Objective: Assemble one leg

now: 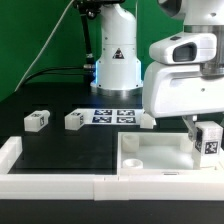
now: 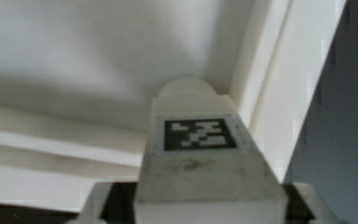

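My gripper is shut on a leg, a small chunky white block with a black-and-white tag, and holds it over the right part of the large white tray-shaped piece. In the wrist view the leg fills the middle, tag facing the camera, its tip near the tray's raised rim. Two more legs lie on the black table at the exterior view's left. Another white leg sits partly hidden behind my hand.
The marker board lies flat in front of the robot base. A white rail runs along the table's front edge and up the exterior view's left side.
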Available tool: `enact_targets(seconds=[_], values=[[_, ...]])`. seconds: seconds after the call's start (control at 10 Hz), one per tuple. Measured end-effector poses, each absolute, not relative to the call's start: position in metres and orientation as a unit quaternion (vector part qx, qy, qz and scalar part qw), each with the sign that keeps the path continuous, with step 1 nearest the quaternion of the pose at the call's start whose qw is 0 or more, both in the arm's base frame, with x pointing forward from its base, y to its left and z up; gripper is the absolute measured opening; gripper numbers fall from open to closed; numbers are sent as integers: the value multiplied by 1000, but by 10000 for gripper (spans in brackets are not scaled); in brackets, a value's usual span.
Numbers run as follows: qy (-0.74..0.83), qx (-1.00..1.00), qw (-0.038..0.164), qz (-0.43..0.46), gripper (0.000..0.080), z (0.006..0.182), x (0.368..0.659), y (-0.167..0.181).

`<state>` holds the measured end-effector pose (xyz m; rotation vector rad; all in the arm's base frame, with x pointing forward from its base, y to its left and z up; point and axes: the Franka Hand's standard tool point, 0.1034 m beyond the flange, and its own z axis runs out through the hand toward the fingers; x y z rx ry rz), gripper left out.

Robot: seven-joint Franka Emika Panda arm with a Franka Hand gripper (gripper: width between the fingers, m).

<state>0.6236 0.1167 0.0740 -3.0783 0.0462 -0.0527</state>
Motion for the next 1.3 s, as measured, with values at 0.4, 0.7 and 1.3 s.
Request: enact_targets(seconds=[0.4,0.7,1.3], values=[[272,-961,38,-21,291,73,625,117],[397,-917,44,-23,291,73,626,117],[411,-910,51,-19,527,73,626,118]])
